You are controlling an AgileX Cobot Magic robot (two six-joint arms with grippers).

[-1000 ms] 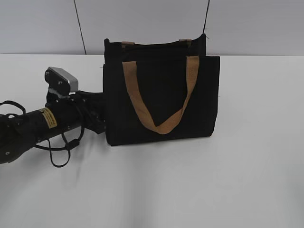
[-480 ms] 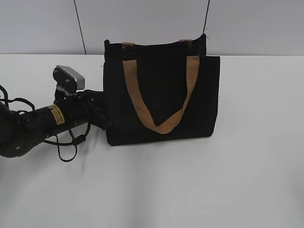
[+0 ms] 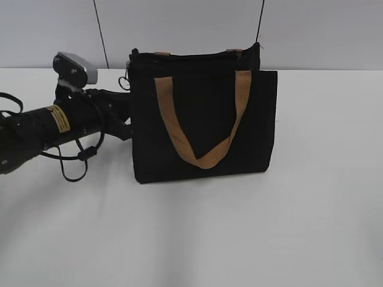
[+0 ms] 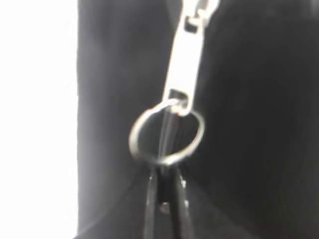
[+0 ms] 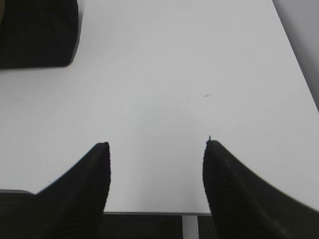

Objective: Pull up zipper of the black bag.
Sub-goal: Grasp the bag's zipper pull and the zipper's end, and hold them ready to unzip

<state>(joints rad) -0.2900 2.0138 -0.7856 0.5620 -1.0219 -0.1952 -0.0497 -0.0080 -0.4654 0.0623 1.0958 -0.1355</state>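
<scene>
Exterior view: black bag [image 3: 203, 119] upright on the white table [image 3: 299, 209], tan strap handle [image 3: 200, 119] draped down its front; left arm [image 3: 54, 128] reaching in from the left edge at the bag's upper left corner.
Zipper location: small metal ring [image 3: 124, 81] visible at the bag's top left corner, just beside the arm's tip; zip line along the top edge hard to read from this angle.
Left wrist view: zipper [image 4: 185, 59] pull tab hanging in front of black fabric, silver ring [image 4: 166, 133] threaded through its lower hole.
Left gripper [image 4: 164, 199]: fingers pressed nearly together, tips right at the bottom of the ring; pinch on the ring likely, but contact blurred, so not certain.
Right gripper [image 5: 155, 149]: spread wide, hovering over bare table, only a bag corner [image 5: 37, 32] in its view, well apart.
Done so far: pull reached and apparently taken.
Left to do: judged mostly everything, namely drawing the slider along the zip line; closed portion not readable from these views.
Risk: thin ring may slip from the tips; bag unbraced by the right arm, may shift.
</scene>
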